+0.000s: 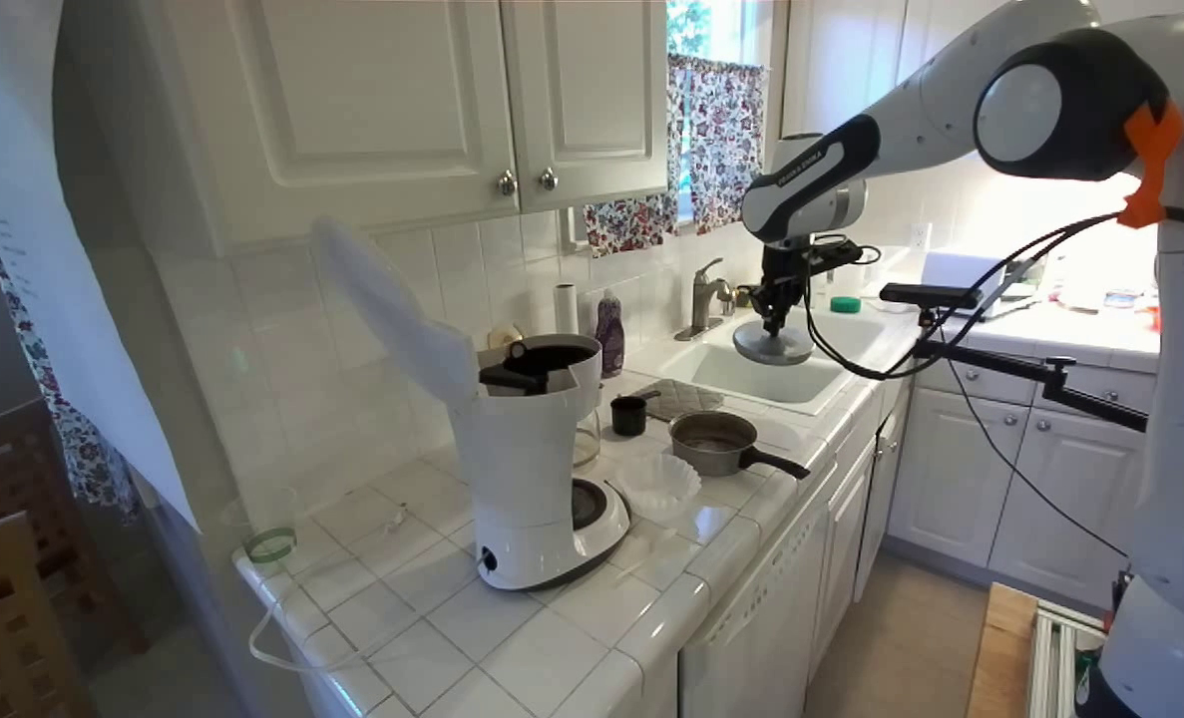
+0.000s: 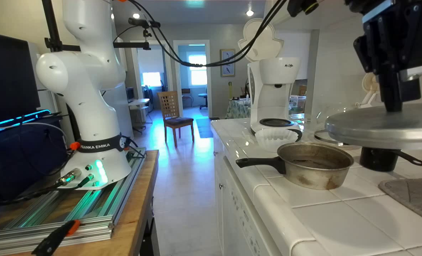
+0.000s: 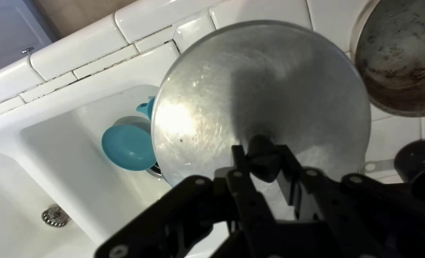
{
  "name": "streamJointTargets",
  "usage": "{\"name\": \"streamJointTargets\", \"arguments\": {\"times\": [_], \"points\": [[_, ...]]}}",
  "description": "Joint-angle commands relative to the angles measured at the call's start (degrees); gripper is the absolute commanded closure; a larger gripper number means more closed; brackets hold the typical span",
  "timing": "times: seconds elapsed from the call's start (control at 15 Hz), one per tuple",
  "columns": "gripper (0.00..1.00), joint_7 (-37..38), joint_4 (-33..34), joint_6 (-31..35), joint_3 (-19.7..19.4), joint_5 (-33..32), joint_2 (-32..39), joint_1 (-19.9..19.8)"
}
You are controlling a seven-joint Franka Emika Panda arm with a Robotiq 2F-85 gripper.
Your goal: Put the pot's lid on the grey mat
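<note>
A white-tiled tabletop (image 1: 562, 638) shows in all the views, the robot arm (image 1: 931, 125) reaching in above it. Set into the tabletop is the sink (image 1: 726, 374), which the wrist view shows as two basins. The white coffee maker (image 1: 527, 479) stands with its flap (image 1: 392, 309) raised in both exterior views; in an exterior view its open top reveals a black part (image 1: 552, 357) inside. The dark pot (image 2: 314, 176) sits uncovered on the tabletop, its handle (image 2: 260, 162) reaching toward the edge; the wrist view looks down on its brown-stained floor, while in an exterior view its stained outer wall shows. The grey mat (image 1: 686, 401), seen in the exterior views only, lies beside the sink. The pale grey lid (image 3: 259, 96) hangs level in the air, apart from both mat and pot; in the wrist view it hides part of the sink's rim. A fluted white filter (image 2: 276, 138) stands between coffee maker and pot in both exterior views. Only the wrist view shows a turquoise dish (image 3: 128, 147) in one basin, next to another turquoise piece (image 3: 147, 106) half hidden by the lid. Near the mat stands a small dark cup (image 1: 628, 416), its inside too dark to read. In the wrist view, a metal strainer (image 3: 55, 216) sits in the other basin. The jaws are clamped on the lid's black knob (image 3: 264, 161), one on either side.
</note>
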Motion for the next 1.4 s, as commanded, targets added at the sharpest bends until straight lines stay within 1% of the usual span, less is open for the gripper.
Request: {"name": "streamJointTargets", "arguments": {"times": [0.0,0.33,0.53,0.67,0.87,0.93,1.0,1.33], "points": [[0.94,-2.6,7.5,-1.0,1.0,1.5,5.5,-1.3],[0.94,-6.1,15.0,-1.8,3.0,2.7,10.6,-3.0],[0.94,-9.7,18.9,-2.4,5.5,5.7,13.4,-4.9],[0.94,-13.0,21.3,-3.8,7.6,8.5,15.1,-6.4],[0.94,-14.8,24.8,-6.5,8.9,9.3,17.9,-7.2],[0.94,-12.3,20.0,-3.7,7.8,7.4,14.9,-6.0],[0.75,-12.4,20.5,-3.9,8.0,7.4,15.4,-6.1],[0.75,-12.4,20.5,-3.9,7.9,7.3,15.4,-6.1]]}}
